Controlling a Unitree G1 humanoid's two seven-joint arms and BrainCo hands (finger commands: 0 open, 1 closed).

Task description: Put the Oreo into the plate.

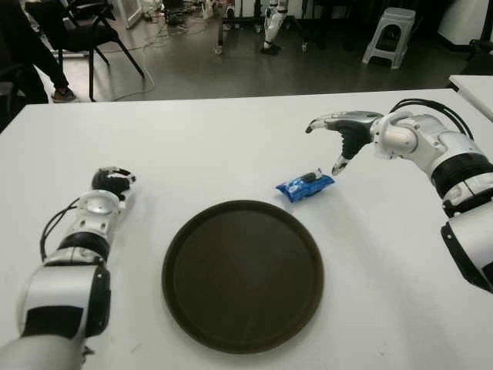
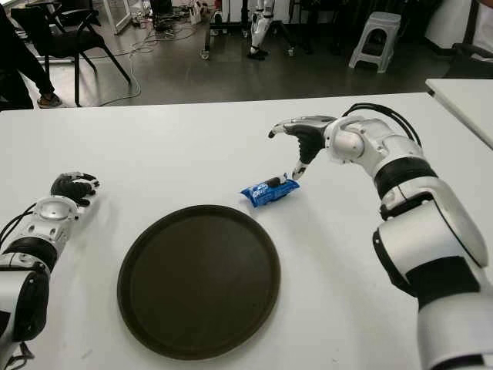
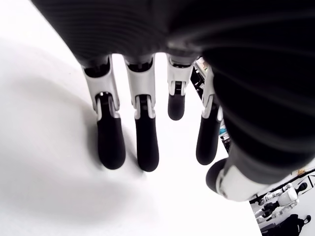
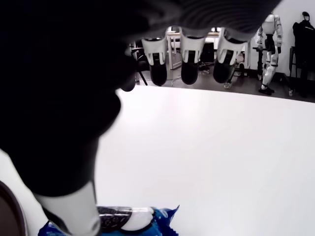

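oreo (image 1: 305,185) lies under the right hand (image 1: 339,131) fingers (image 4: 189,64) (spread, not gripping).

Oreo packet (image 1: 305,186): showing bright blue wrapping, with a black-and-white cookie printed on it.
Plate (image 1: 243,275): showing a plain dark brown all over, without pattern.
Table (image 1: 231,146): showing plain white.
Right hand (image 1: 339,132): showing silver-grey finger links with black fingertips (image 4: 158,74), 3 of them appearing in white housings in the right wrist view.
Left hand (image 1: 112,182): showing black fingers (image 3: 147,147), 4 in the left wrist view, on white knuckle housings.
Arms (image 1: 439,154): showing white shells with black bands and black cables.
Floor (image 1: 308,69): showing dark grey.
Stool (image 1: 389,35): showing pale grey.
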